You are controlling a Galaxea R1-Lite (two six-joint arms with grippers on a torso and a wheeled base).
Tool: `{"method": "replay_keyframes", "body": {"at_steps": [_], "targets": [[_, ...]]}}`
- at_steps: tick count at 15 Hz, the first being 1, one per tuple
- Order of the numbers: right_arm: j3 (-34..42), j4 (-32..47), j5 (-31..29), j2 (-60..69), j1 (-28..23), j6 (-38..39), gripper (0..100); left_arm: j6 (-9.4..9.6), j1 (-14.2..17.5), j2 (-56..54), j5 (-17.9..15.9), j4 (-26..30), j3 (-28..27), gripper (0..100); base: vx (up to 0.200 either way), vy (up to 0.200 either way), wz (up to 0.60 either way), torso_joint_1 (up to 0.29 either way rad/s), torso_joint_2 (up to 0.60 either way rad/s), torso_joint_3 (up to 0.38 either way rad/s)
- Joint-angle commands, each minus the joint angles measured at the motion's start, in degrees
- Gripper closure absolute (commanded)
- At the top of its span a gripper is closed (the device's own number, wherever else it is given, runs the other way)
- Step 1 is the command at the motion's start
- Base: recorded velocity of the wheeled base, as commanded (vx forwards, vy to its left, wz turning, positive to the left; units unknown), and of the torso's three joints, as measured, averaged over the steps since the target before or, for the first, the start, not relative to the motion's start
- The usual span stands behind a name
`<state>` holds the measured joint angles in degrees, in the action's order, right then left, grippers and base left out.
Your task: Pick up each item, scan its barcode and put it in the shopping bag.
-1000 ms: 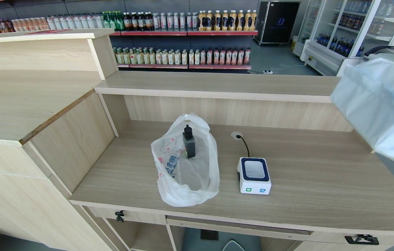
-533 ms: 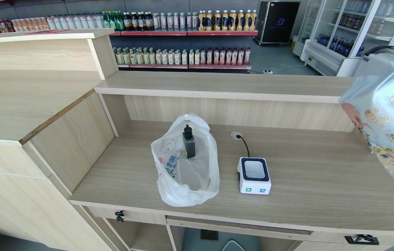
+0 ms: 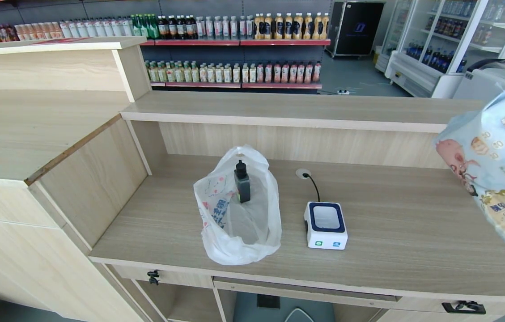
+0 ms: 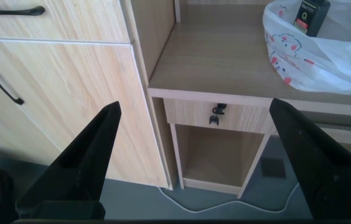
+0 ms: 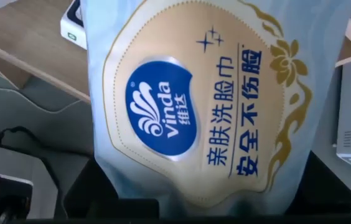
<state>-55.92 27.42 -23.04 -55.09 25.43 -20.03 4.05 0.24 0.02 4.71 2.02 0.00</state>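
over the last second the tissue pack (image 3: 502, 170) in my right pincer (image 5: 210, 193) has turned. a second ago it showed a plain pale side, high at 2 o'clock of the scanner (image 3: 325, 225). half a second ago its printed face had swung round. now that face looks much the same, only tilted a touch, at 3 o'clock of the scanner and well apart from it, over the right end of the desk (image 3: 413, 214).

i judge that i am hunting for the barcode side, so this scan is not yet done. the pack has yet to travel toward 9 o'clock, over the scanner's window, and then on to the shopping bag (image 3: 234, 223).

my right pincer is clenched on the pack, which fills the gap between its fingers. my left pincer (image 4: 191, 155) hangs released and holds nothing, off the desk toward 7 o'clock of the bag.

the bag stands open just beside the scanner at its 9 o'clock, with a dark bottle (image 3: 242, 183) upright inside. bag, bottle and scanner have not shifted.
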Motion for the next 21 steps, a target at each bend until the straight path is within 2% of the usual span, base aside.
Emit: {"method": "replay_keyframes", "body": {"at_steps": [1, 4, 5, 7, 9, 10, 13, 15, 19, 20, 21], "targets": [[-3.58, 2.29, 1.51, 0.25, -4.86, 2.71, 100, 0.0, 0.02, 0.06, 0.04, 0.0, 0.0, 0, 0.0, 0.0, 0.0, 0.0, 0.0, 0.0], [-4.55, 2.2, 1.86, -0.28, -4.69, 4.74, 100, 0.0, 0.02, 0.06, 0.04, 0.0, 0.0, 0, 0.0, 0.0, 0.0, 0.0, 0.0, 0.0], [-4.81, 1.85, 3.88, -1.16, -4.69, 5.53, 100, 0.0, 0.02, -0.02, 0.04, 0.0, 0.0, 0, 0.0, 0.0, 0.0, 0.0, 0.0, 0.0], [-5.25, 1.59, 13.55, -1.95, -6.09, 6.85, 100, 0.0, 0.02, -0.02, 0.04, 0.0, 0.0, 0, 0.0, 0.0, 0.3, -0.001, 0.0, -0.001], [-5.87, -0.61, 16.01, -4.15, -6.8, 7.2, 100, 0.0, 0.02, 0.06, -0.05, 0.0, 0.0, 0, 0.0, 0.0, 0.6, 0.002, 0.0, 0.0], [-7.28, -0.87, 19.44, -6.08, -7.32, 7.99, 100, 0.0, 0.02, -0.02, 0.04, 0.0, 0.0, 0, 0.0, 0.0, 0.6, 0.012, -0.01, 0.002], [-9.3, 1.15, 31.74, -10.83, -16.03, 10.01, 100, 0.0, 0.02, -0.02, 0.04, 0.0, 0.0, 0, 0.0, 0.0, 0.6, 0.012, 0.0, -0.001], [-8.59, 3.78, 36.58, -12.85, -18.84, 10.1, 100, 0.0, 0.02, 0.06, 0.04, 0.0, 0.0, 0, 0.0, 0.0, 0.6, 0.0, 0.0, 0.005], [-3.32, 5.1, 55.65, -17.42, -32.37, 8.69, 100, 0.0, 0.02, -0.02, 0.04, 0.0, 0.0, 0, 0.0, 0.0, 0.0, 0.0, 0.0, 0.0], [-2.18, 5.1, 62.94, -18.83, -37.56, 7.55, 100, 0.0, 0.02, -0.02, 0.04, 0.0, 0.0, 0, 0.0, 0.0, 0.0, 0.0, 0.0, 0.0], [-2.18, 5.28, 66.37, -21.2, -41.51, 4.21, 100, 0.0, 0.02, -0.02, 0.04, 0.0, 0.0, 0, 0.0, 0.0, 0.0, 0.0, 0.0, 0.0]]}}
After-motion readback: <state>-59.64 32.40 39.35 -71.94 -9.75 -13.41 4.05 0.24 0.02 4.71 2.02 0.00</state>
